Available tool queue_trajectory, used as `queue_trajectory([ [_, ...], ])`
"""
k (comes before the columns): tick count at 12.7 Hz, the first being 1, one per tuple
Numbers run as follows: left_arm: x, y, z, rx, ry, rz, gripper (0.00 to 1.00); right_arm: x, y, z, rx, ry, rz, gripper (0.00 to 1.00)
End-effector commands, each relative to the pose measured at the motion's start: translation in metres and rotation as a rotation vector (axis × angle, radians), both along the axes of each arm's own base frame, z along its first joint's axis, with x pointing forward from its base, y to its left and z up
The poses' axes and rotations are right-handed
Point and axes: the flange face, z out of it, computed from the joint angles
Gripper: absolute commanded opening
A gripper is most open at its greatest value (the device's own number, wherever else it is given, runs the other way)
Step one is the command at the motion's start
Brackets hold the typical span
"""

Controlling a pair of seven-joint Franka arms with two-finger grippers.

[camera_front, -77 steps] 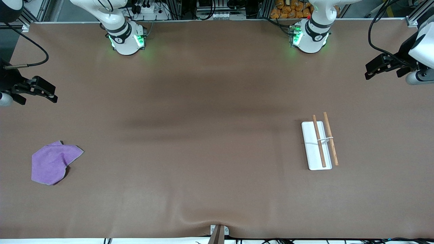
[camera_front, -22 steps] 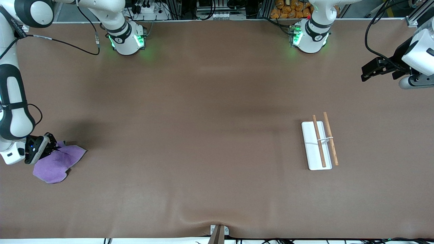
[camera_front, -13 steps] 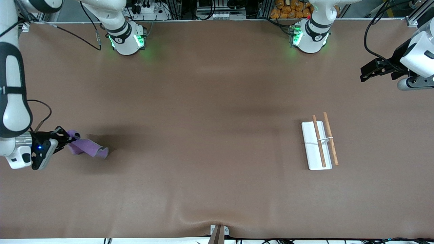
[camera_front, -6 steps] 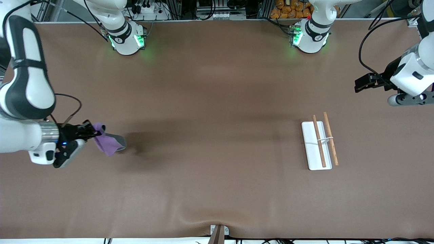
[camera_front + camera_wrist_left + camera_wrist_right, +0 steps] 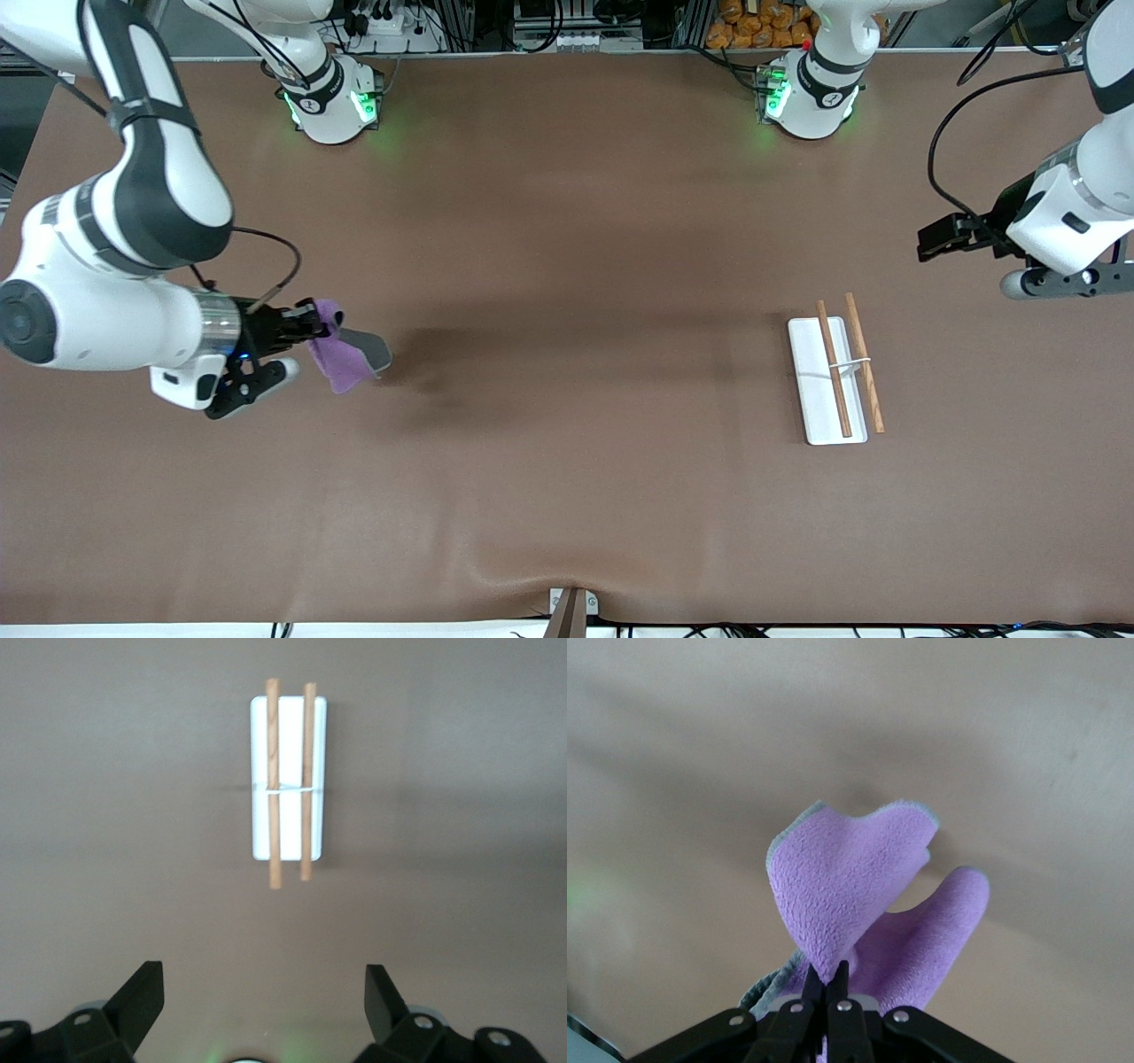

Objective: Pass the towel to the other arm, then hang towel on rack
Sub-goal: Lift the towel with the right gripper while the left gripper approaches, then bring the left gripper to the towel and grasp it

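Small purple-and-grey soft cloth towel (image 5: 347,354): pinched by one edge in right pincer (image 5: 312,324); slippage risked. Left pincer (image 5: 264,1003) spread, waiting.

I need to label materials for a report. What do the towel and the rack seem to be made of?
Towel: soft fabric, probably microfibre; nubbly matte purple face, grey on the reverse, drooping in folds from the shut right pincer.

Rack: two bars that look like bare wood, tan and matte, over a smooth white base, likely plastic or painted metal; I cannot tell which.
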Motion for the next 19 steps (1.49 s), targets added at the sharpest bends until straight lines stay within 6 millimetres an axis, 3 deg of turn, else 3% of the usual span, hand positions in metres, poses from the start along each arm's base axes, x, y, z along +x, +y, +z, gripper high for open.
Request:
queue_trajectory([
  [1, 0.015, -0.011, -0.006, -0.098, -0.035, 0.014, 1.0, -0.021, 0.057, 0.017, -0.073, 0.038, -0.166, 0.0],
  [3, 0.023, -0.015, -0.015, -0.117, -0.048, 0.03, 1.0, -0.024, 0.087, 0.029, -0.092, 0.029, -0.296, 0.0],
  [5, 0.03, -0.032, -0.026, -0.12, -0.051, 0.056, 1.0, -0.031, 0.128, 0.041, -0.105, 0.031, -0.442, 0.0],
  [10, 0.039, -0.113, -0.055, -0.13, -0.073, 0.139, 1.0, -0.031, 0.176, 0.047, 0.057, 0.134, -0.692, 0.0],
  [14, 0.053, -0.145, -0.074, -0.222, -0.102, 0.139, 1.0, -0.055, 0.255, 0.05, 0.103, 0.185, -0.954, 0.0],
  [18, 0.063, -0.179, -0.08, -0.307, -0.12, 0.205, 1.0, -0.049, 0.283, 0.043, 0.283, 0.461, -1.194, 0.0],
  [19, 0.062, -0.194, -0.081, -0.315, -0.12, 0.224, 1.0, -0.056, 0.298, 0.043, 0.317, 0.482, -1.208, 0.0],
])
